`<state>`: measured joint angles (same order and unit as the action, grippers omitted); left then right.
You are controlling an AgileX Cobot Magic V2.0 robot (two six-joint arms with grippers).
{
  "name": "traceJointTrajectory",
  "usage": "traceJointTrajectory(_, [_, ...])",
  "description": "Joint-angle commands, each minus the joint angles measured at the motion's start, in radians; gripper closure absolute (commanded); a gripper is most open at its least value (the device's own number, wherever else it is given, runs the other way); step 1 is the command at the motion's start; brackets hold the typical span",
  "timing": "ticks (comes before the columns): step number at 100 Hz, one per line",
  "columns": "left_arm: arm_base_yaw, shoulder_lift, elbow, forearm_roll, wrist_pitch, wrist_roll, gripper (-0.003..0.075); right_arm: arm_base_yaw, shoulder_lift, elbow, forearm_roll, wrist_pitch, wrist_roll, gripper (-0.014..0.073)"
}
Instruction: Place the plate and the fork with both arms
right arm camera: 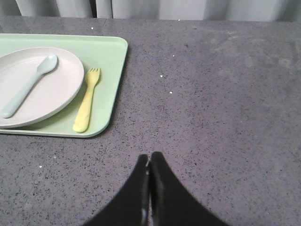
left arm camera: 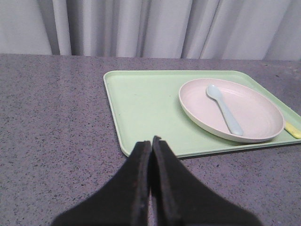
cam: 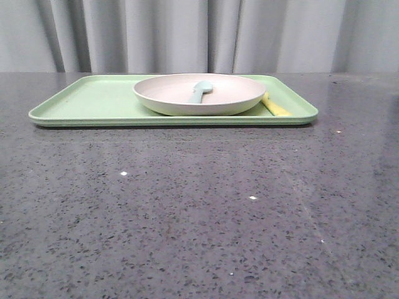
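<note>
The pale pinkish-beige plate lies on the right half of a light-green tray. It also shows in the left wrist view and the right wrist view. A pale blue-green spoon lies in the plate. The yellow fork lies on the tray just right of the plate, partly hidden in the front view. My left gripper is shut and empty, near the tray's front edge. My right gripper is shut and empty over bare table, right of the tray. Neither gripper shows in the front view.
The tray's left half holds nothing. The dark speckled stone table stretches in front of the tray and to its right. Grey curtains hang behind the table's far edge.
</note>
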<state>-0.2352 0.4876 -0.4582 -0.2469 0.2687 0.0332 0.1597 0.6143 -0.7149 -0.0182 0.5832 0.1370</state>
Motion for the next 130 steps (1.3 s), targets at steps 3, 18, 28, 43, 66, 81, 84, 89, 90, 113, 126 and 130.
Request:
traceJointTrajectory(3, [0.001,-0.041,0.006,-0.002,-0.089,-0.006,0.0741,-0.006,-0.077,0.028,-0.020,-0.125,-0.006,0.0659])
traceJointTrajectory(18, [0.001,-0.099,0.056,-0.002,-0.098,-0.006,0.0741,-0.006,-0.187,0.116,-0.025,-0.218,-0.006,0.0659])
traceJointTrajectory(28, [0.001,-0.130,0.079,-0.002,-0.120,-0.006,0.0741,-0.006,-0.247,0.151,-0.025,-0.225,-0.006,0.0659])
traceJointTrajectory(43, [0.001,-0.137,0.079,-0.002,-0.116,-0.006,0.0741,-0.006,-0.278,0.172,-0.025,-0.200,-0.006,0.0659])
traceJointTrajectory(66, [0.001,-0.137,0.079,-0.002,-0.116,-0.006,0.0741,-0.006,-0.278,0.172,-0.025,-0.192,-0.006,0.0659])
traceJointTrajectory(81, [0.001,-0.137,0.079,-0.002,-0.116,-0.006,0.0741,-0.006,-0.278,0.172,-0.025,-0.192,-0.006,0.0659])
traceJointTrajectory(84, [0.001,-0.137,0.079,-0.002,-0.116,-0.006,0.0741,-0.006,-0.278,0.172,-0.025,-0.192,-0.006,0.0659])
traceJointTrajectory(89, [0.001,-0.137,0.079,-0.002,-0.116,-0.006,0.0741,-0.006,-0.278,0.172,-0.025,-0.192,-0.006,0.0659])
traceJointTrajectory(90, [0.001,-0.137,0.079,-0.002,-0.116,-0.006,0.0741,-0.006,-0.278,0.172,-0.025,-0.192,-0.006,0.0659])
traceJointTrajectory(113, [0.001,-0.137,0.081,-0.002,-0.116,-0.006,0.0741,-0.006,-0.278,0.172,-0.025,-0.192,-0.006,0.0659])
traceJointTrajectory(126, [0.013,-0.150,0.104,0.010,-0.143,-0.006,0.0741,-0.006,-0.278,0.172,-0.025,-0.192,-0.006,0.0659])
traceJointTrajectory(130, [0.035,-0.158,0.121,0.029,-0.171,-0.006,0.0741,-0.006,-0.278,0.172,-0.025,-0.192,-0.006,0.0659])
